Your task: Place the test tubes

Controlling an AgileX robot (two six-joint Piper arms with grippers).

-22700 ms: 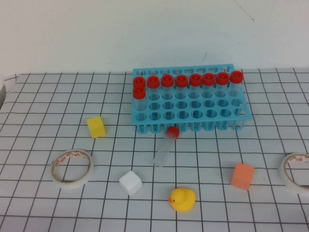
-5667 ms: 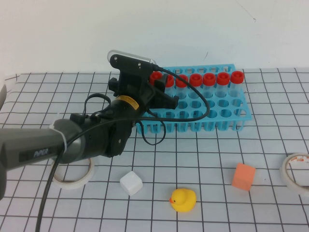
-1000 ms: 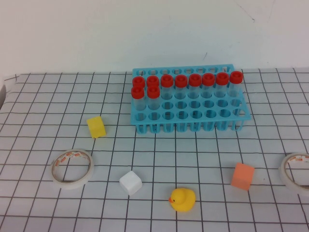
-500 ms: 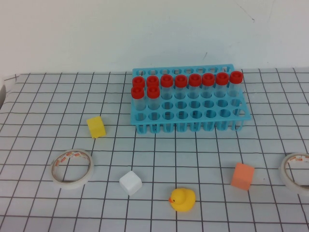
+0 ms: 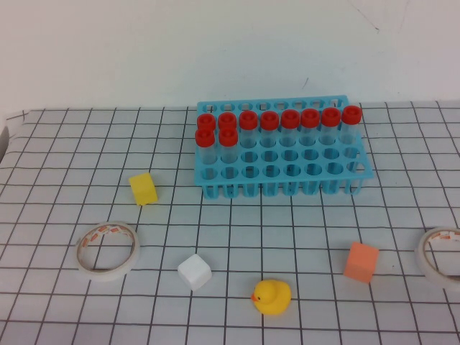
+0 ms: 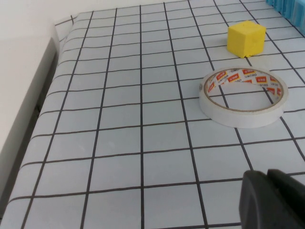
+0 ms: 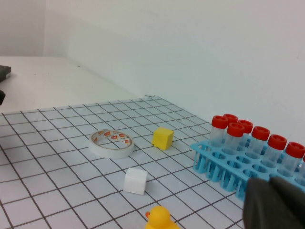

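High view: all test tubes [image 5: 228, 142] stand upright in the blue rack [image 5: 287, 188] at the tabletop's [image 5: 302, 226] far middle, none lying loose. Left claw [image 6: 268, 180], clenched and empty, hangs near the tape roll [image 6: 238, 117]; right claw [image 7: 272, 185], likewise clenched, faces the rack.

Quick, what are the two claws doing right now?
Left claw: shut, empty, near the tape roll.
Right claw: shut, empty, near the tube rack.

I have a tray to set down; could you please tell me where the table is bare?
Bare: between rack and duck, and left of the yellow cube. Crowded in front: left tape roll, white cube, orange cube. Shut, the left end effector and right end effector are parked out of the high view.
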